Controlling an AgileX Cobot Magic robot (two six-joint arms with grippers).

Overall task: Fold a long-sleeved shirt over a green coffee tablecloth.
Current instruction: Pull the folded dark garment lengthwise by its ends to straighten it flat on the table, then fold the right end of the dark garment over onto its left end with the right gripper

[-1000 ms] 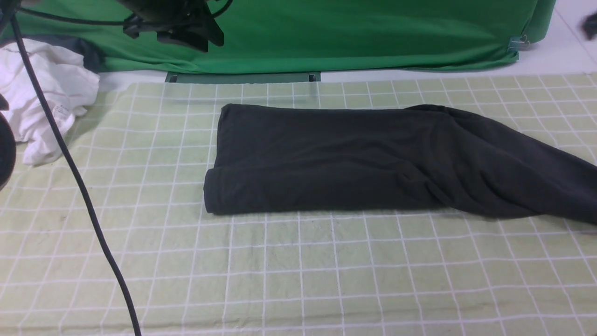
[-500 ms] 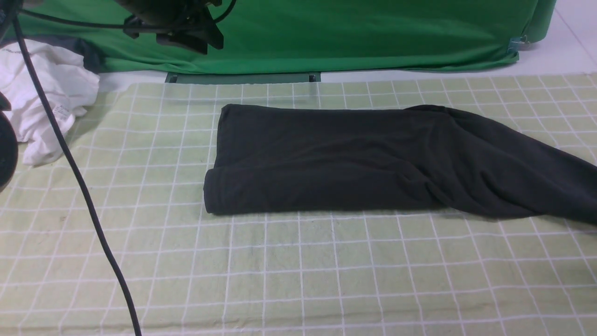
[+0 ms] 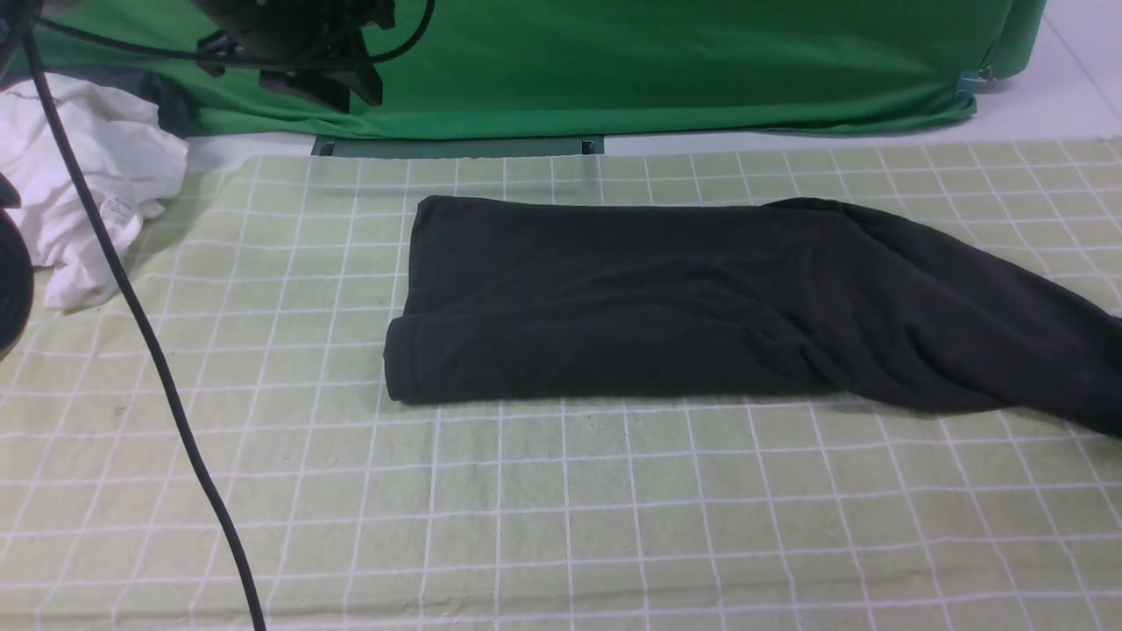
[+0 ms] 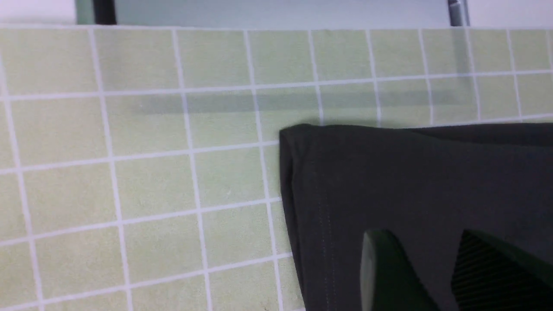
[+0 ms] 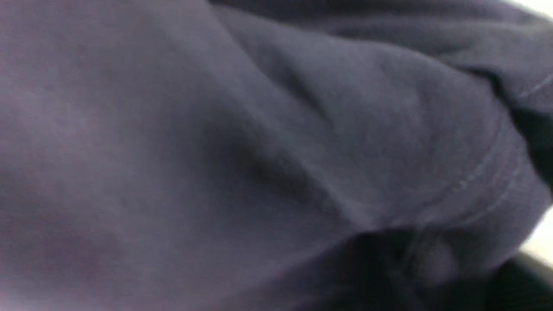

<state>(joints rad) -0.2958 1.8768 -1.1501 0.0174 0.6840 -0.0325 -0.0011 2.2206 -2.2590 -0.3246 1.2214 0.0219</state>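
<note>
The long-sleeved shirt (image 3: 631, 298) lies black and folded into a long band across the green coffee tablecloth (image 3: 614, 508), its right end running off the front view's right side. My left gripper (image 3: 333, 83) hangs high near the back left, off the cloth. In the left wrist view it (image 4: 421, 235) is open, with the shirt's corner (image 4: 410, 181) far below showing through the gap. Black shirt fabric (image 5: 259, 129) fills the right wrist view at very close range. My right gripper is only a dark blur there, so its jaws cannot be read.
A crumpled white garment (image 3: 79, 193) lies at the back left. Deep green fabric (image 3: 657, 70) hangs along the far side. A black cable (image 3: 131, 298) crosses the left of the cloth. A dark round part (image 3: 9, 280) sits at the left edge.
My left gripper has drifted left along the top of the front view. A dark shape at the top right corner has gone. The shirt's right end sits slightly lower.
</note>
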